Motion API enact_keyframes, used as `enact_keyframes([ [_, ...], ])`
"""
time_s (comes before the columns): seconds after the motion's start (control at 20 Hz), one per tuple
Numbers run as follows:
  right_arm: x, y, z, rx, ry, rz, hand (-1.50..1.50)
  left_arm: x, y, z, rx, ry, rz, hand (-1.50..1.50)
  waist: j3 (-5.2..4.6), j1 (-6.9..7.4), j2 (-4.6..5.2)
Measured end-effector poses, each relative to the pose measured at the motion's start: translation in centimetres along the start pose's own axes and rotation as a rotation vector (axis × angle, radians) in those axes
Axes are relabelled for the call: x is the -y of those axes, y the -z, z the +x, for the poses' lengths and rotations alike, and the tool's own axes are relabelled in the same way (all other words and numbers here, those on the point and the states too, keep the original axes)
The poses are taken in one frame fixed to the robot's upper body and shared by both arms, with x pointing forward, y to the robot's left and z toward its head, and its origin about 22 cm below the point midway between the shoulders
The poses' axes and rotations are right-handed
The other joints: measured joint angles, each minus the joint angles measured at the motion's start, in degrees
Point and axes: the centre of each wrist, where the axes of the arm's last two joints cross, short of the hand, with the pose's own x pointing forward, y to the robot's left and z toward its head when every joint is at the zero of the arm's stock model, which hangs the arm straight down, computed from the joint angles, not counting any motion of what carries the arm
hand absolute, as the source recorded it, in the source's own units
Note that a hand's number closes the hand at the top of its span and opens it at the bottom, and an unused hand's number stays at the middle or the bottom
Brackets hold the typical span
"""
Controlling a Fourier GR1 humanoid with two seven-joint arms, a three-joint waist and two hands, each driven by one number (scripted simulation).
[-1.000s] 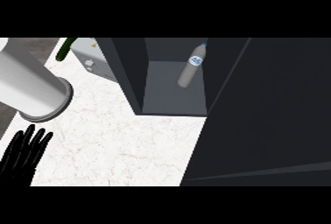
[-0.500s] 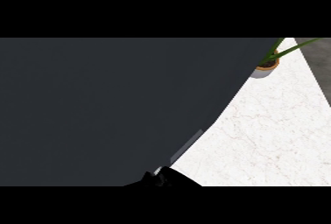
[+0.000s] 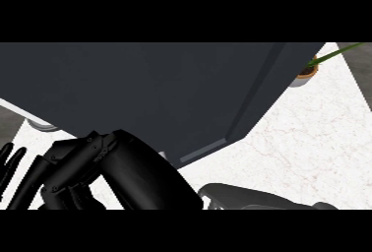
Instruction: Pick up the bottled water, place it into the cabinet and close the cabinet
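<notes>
The dark cabinet door (image 3: 145, 88) fills most of the head view, and its lighter edge (image 3: 258, 98) runs down to a corner near the middle. The bottled water is hidden. My right hand (image 3: 131, 170) lies large and black at the lower left of centre, against the lower part of the door, with its fingers (image 3: 58, 167) stretched down to the left and holding nothing. Its wrist (image 3: 247, 197) comes in from the bottom edge. Only the fingertips of my left hand (image 3: 9, 162) show, straight and upright at the far left edge.
White marble counter (image 3: 305, 147) shows to the right of the door. A potted plant (image 3: 305, 76) stands at the upper right. A pale rounded rim (image 3: 36, 123) peeks out under the door at the left.
The open cabinet with the bottle inside is no longer seen; the door now covers it. My right hand has come up large against the door, and the door's lower edge now sits higher.
</notes>
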Motion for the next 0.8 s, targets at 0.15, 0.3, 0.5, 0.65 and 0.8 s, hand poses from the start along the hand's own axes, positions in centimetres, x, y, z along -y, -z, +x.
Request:
enact_keyframes([
  [0.15, 0.7, 1.3, -0.2, -0.06, 0.006, 0.112, 1.5, -0.2, 0.3, 0.6, 0.0, 0.006, 0.005, -1.5, 0.06, -0.3, 0.24],
  [0.3, 1.9, 2.7, -0.8, -0.124, 0.026, 0.2, 1.5, 0.2, -0.2, 1.1, -0.002, 0.003, -0.004, -1.5, 0.08, -0.05, 0.29],
  [0.5, 4.0, 3.7, -2.0, -0.149, 0.058, 0.233, 1.5, 0.1, -0.8, 1.9, -0.003, 0.01, 0.01, -1.5, 0.1, -0.86, 0.12],
  [0.65, 6.4, 4.1, -2.6, -0.142, 0.064, 0.213, 1.5, 0.2, -1.1, 2.1, 0.001, 0.019, 0.016, -1.5, 0.1, -1.39, 0.08],
  [0.8, 8.4, 4.7, -3.0, -0.127, 0.055, 0.178, 1.5, 0.4, -1.4, 1.6, -0.002, 0.018, 0.023, -1.5, 0.09, -1.85, 0.09],
])
